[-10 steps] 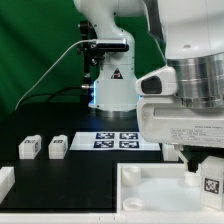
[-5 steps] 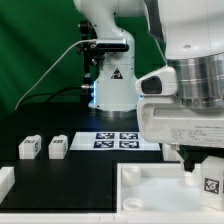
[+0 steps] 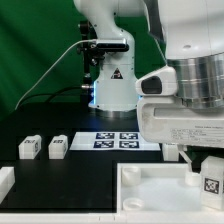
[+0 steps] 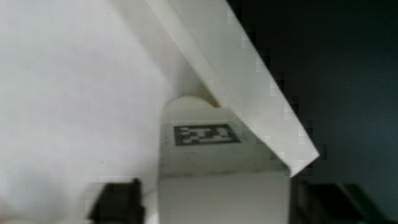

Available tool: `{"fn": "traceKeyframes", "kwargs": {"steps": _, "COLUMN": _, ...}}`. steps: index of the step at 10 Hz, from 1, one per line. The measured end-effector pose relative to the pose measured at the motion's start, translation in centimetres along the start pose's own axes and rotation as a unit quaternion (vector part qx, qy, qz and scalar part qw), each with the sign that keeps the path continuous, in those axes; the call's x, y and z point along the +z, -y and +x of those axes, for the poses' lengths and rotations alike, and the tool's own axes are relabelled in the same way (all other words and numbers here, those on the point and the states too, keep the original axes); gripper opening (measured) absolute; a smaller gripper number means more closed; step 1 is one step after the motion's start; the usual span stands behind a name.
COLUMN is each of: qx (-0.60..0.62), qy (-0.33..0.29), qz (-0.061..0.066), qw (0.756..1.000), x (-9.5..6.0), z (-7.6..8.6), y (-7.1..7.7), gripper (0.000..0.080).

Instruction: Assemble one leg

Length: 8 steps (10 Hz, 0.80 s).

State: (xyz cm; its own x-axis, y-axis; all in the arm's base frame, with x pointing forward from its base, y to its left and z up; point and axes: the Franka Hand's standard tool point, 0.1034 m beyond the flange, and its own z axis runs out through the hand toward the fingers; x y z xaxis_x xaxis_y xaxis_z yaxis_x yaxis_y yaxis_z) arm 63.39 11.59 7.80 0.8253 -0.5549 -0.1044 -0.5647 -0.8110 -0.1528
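My gripper [image 3: 206, 168] is at the exterior view's lower right, over the corner of the large white panel [image 3: 150, 186]. It is closing on a white leg [image 3: 210, 182], whose black-and-white tag faces the camera. In the wrist view the leg [image 4: 206, 140] stands between the two dark fingers [image 4: 119, 202], with its rounded end close to the panel's raised rim [image 4: 249, 90]. I cannot tell whether the leg touches the panel. Two more legs [image 3: 29, 147] [image 3: 58, 147] lie on the black table at the left.
The marker board [image 3: 118, 140] lies in the middle of the table in front of the robot base [image 3: 110, 85]. Another white part [image 3: 5, 181] shows at the lower left edge. A black cable runs behind the legs.
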Motion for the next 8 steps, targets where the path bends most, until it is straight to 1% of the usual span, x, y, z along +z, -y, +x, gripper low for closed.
{"fn": "traceKeyframes", "kwargs": {"steps": 1, "qx": 0.000, "qy": 0.000, "qz": 0.000, "qw": 1.000, "x": -0.01, "z": 0.04, "y": -0.05, "gripper": 0.0303}}
{"fn": "traceKeyframes", "kwargs": {"steps": 2, "qx": 0.004, "qy": 0.000, "qz": 0.000, "qw": 1.000, "x": -0.01, "z": 0.05, "y": -0.07, "gripper": 0.0303}}
{"fn": "traceKeyframes", "kwargs": {"steps": 3, "qx": 0.033, "qy": -0.002, "qz": 0.001, "qw": 0.999, "x": -0.13, "z": 0.09, "y": -0.03, "gripper": 0.0303}}
{"fn": "traceKeyframes", "kwargs": {"steps": 4, "qx": 0.121, "qy": -0.008, "qz": 0.003, "qw": 0.993, "x": -0.33, "z": -0.05, "y": 0.04, "gripper": 0.0303}}
{"fn": "traceKeyframes", "kwargs": {"steps": 5, "qx": 0.229, "qy": -0.013, "qz": 0.007, "qw": 0.973, "x": -0.23, "z": -0.31, "y": 0.12, "gripper": 0.0303}}
{"fn": "traceKeyframes", "kwargs": {"steps": 6, "qx": 0.346, "qy": -0.008, "qz": 0.025, "qw": 0.938, "x": 0.15, "z": -0.45, "y": 0.13, "gripper": 0.0303}}
{"fn": "traceKeyframes", "kwargs": {"steps": 7, "qx": 0.438, "qy": -0.001, "qz": 0.041, "qw": 0.898, "x": 0.18, "z": -0.53, "y": 0.24, "gripper": 0.0301}}
{"fn": "traceKeyframes", "kwargs": {"steps": 8, "qx": 0.485, "qy": 0.002, "qz": 0.051, "qw": 0.873, "x": 0.19, "z": -0.48, "y": 0.24, "gripper": 0.0299}}
